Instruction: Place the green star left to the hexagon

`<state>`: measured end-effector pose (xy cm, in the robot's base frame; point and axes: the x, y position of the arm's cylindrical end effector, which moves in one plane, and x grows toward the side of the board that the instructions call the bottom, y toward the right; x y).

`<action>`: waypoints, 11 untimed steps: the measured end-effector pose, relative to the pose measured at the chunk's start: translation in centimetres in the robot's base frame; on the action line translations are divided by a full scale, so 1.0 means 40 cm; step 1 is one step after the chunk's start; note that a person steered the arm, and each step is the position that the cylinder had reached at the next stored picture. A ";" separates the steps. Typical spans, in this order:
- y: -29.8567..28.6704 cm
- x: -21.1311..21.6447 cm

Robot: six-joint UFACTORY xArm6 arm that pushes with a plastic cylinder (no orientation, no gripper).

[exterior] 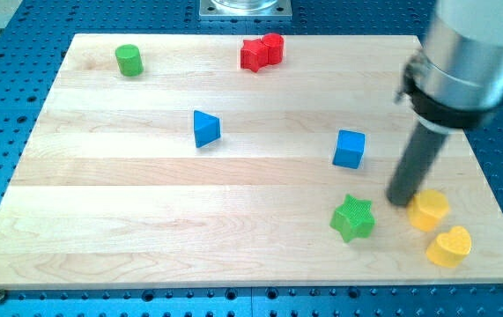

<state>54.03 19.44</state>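
The green star (353,217) lies on the wooden board at the view's lower right. The yellow hexagon (430,210) sits to the star's right, with a gap between them. My tip (401,200) is down on the board in that gap, close against the hexagon's left side and a little up and right of the star. It does not touch the star.
A yellow heart (449,246) lies below the hexagon. A blue cube (350,149) is above the star. A blue triangle (205,129) is mid-board. Two red blocks (261,52) sit at the top. A green cylinder (129,60) is top left. The board's right edge (498,202) is near.
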 end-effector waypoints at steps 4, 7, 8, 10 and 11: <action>-0.245 -0.015; 0.160 -0.084; 0.240 0.088; 0.175 0.195; 0.051 0.195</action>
<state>61.82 21.47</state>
